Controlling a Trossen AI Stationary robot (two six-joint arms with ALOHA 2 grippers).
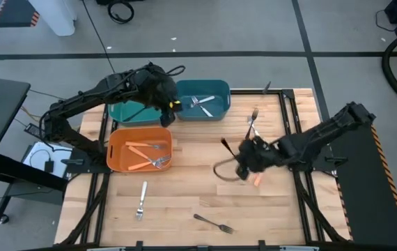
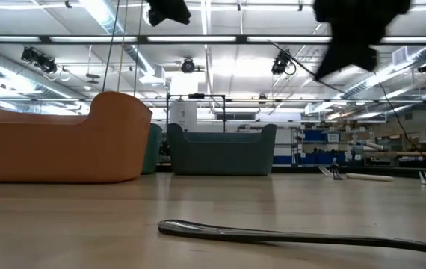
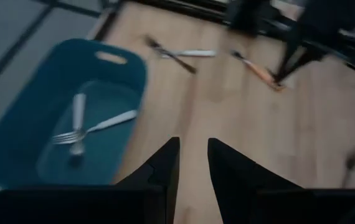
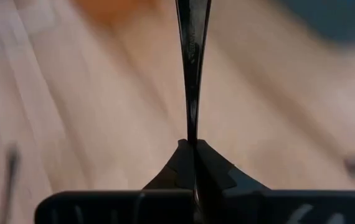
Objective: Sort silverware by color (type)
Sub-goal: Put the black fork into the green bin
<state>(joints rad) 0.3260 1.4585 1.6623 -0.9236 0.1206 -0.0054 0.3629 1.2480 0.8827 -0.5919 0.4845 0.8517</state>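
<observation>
Fingers pinched tight on a black fork (image 4: 192,68), our right gripper (image 1: 244,162) hangs above the table, well right of the orange bin (image 1: 140,148). Our left gripper (image 1: 169,108), fingers slightly parted and empty, hovers just behind that bin.

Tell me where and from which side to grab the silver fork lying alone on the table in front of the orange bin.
Grip the silver fork around mid-handle, coming straight down from above. It lies flat on the wood, running roughly front to back with its tines toward the front edge, so the fingers should straddle the slim handle from its two long sides. It lies clear of the orange bin.
</observation>
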